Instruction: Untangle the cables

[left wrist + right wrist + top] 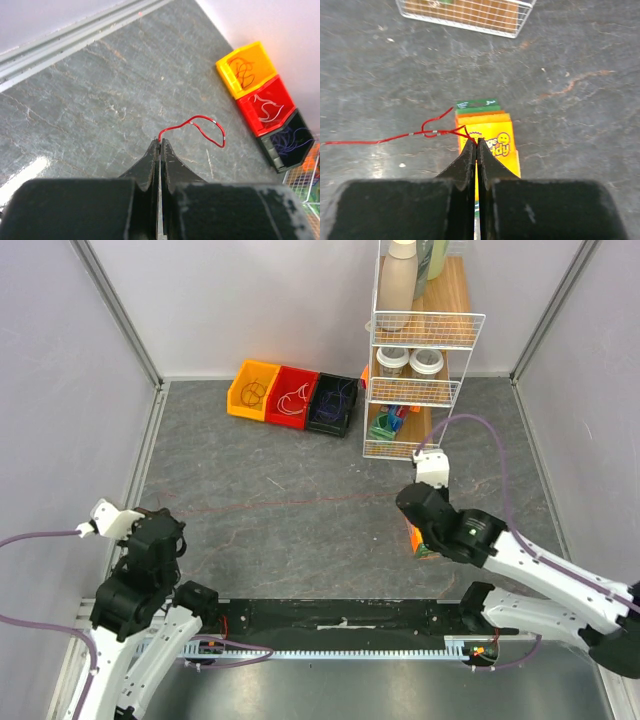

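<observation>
A thin red cable (270,506) runs stretched above the floor between my two grippers. My left gripper (160,143) is shut on one end of it; the cable (200,121) loops away beyond the tips. My right gripper (476,142) is shut on the other end, where the cable (395,138) forms a small loop and trails left. In the top view the left gripper (160,512) is at the left and the right gripper (412,502) at the right. Other cables lie in the bins: dark ones in yellow, white in red, blue in black.
Yellow bin (246,377), red bin (286,382) and black bin (326,388) stand in a row at the back. A wire shelf rack (420,390) with jars and bottles stands at back right. A yellow sponge pack (492,132) lies under my right gripper.
</observation>
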`<state>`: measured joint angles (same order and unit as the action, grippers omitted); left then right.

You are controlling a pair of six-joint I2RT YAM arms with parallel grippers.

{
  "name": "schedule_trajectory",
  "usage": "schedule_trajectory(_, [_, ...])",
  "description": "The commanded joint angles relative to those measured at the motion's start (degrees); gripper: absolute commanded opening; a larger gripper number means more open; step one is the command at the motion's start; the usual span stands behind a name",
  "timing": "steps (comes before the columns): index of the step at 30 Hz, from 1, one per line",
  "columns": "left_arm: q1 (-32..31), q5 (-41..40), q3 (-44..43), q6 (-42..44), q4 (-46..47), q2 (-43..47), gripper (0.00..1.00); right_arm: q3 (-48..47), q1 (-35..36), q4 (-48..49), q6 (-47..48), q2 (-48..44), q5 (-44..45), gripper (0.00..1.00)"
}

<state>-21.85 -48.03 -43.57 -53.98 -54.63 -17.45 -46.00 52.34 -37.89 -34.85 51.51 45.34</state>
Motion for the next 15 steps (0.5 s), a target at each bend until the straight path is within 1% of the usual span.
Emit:
schedule_trajectory(1, [0.31,-8.56,-5.72,4.92,-0.12,0.14,0.02,-4.36,-0.04,-6.84,-0.65,7.09,7.92,0.0])
schedule_trajectory(3, [0.22,-10.14,-7.75,7.9,0.75,0.23,0.02,-4.54,-0.04,-6.33,-1.53,9.13,7.22,0.0])
schedule_trajectory(4, [0.31,-10.5,-8.63,8.96,1.36,0.23,0.02,-3.76,-0.04,-4.58,-0.75,9.05,5.56,0.0])
schedule_trajectory(6, [0.22,-10.86,-9.6,10.29,2.07,0.4,0.02,-1.74,-0.04,0.07,1.27,6.43,1.52,0.0])
schedule_trajectory(7, [0.31,-10.25,-9.69,10.73,2.42,0.49,0.02,-0.77,-0.04,2.62,2.67,5.63,-1.11,0.0])
schedule_trajectory(9, [0.31,-6.31,-8.38,12.05,3.91,0.23,0.02,0.9,-0.22,7.28,5.39,3.35,-7.16,0.0])
schedule_trajectory(11, [0.22,2.19,-4.87,11.88,5.67,-1.17,0.02,2.05,-0.13,10.98,7.24,2.81,-14.81,0.0])
schedule_trajectory(12, [0.31,8.5,-2.51,11.62,7.5,-2.49,0.02,2.49,-0.13,13.26,7.69,3.42,-18.41,0.0])
schedule_trajectory(13, [0.31,12.92,-0.31,11.87,9.61,-4.33,0.02,2.75,-0.13,14.06,8.21,4.3,-21.67,0.0])
schedule_trajectory(14, [0.23,21.14,2.24,12.14,11.37,-6.26,0.02,2.76,-0.22,15.72,8.74,6.04,-25.53,0.0])
schedule_trajectory(15, [0.31,27.31,4.96,13.18,14.61,-8.63,0.02,2.41,-0.13,16.44,9.1,7.89,-28.79,0.0])
